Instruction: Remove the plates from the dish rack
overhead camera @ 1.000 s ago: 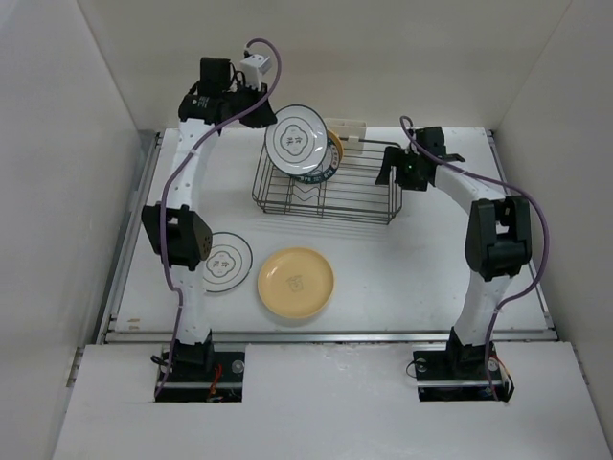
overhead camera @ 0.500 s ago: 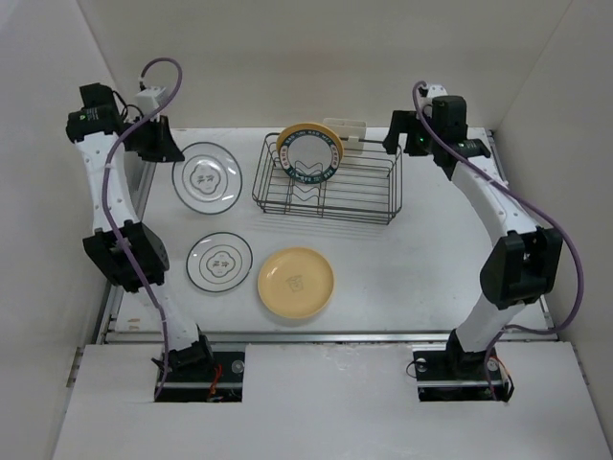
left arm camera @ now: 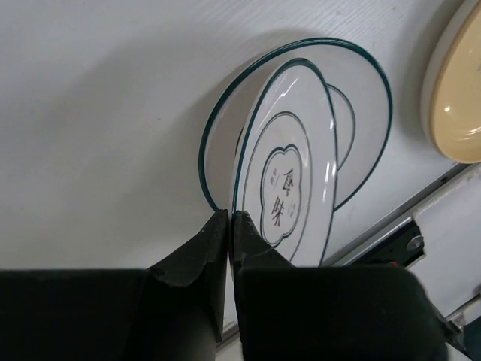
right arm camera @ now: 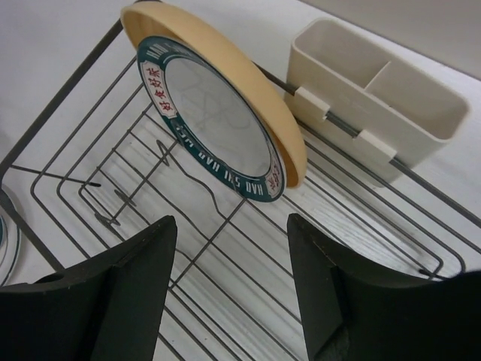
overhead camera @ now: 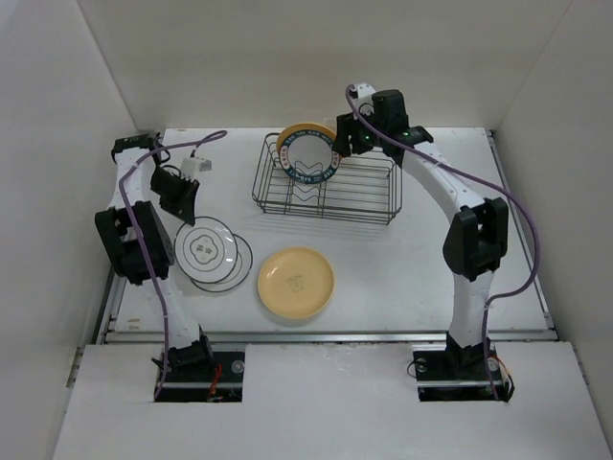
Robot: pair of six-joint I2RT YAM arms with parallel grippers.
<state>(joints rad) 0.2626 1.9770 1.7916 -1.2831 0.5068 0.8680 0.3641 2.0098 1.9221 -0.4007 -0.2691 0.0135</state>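
Left gripper (left arm camera: 229, 226) was clamped on held plate (left arm camera: 289, 188), tilted just over flat thin-rimmed plate (left arm camera: 361, 98); cream plate (overhead camera: 295, 281) was down too. Right gripper (right arm camera: 231, 226), jaws apart, hovered over dish rack (overhead camera: 364, 196). Green-rimmed plate (right arm camera: 214, 128) and orange plate (right arm camera: 248, 75) stood just ahead of it, not yet unloaded.

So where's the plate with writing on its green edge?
The green-rimmed plate stands at the left end of the dish rack in the top view, leaning on the yellow-orange plate.
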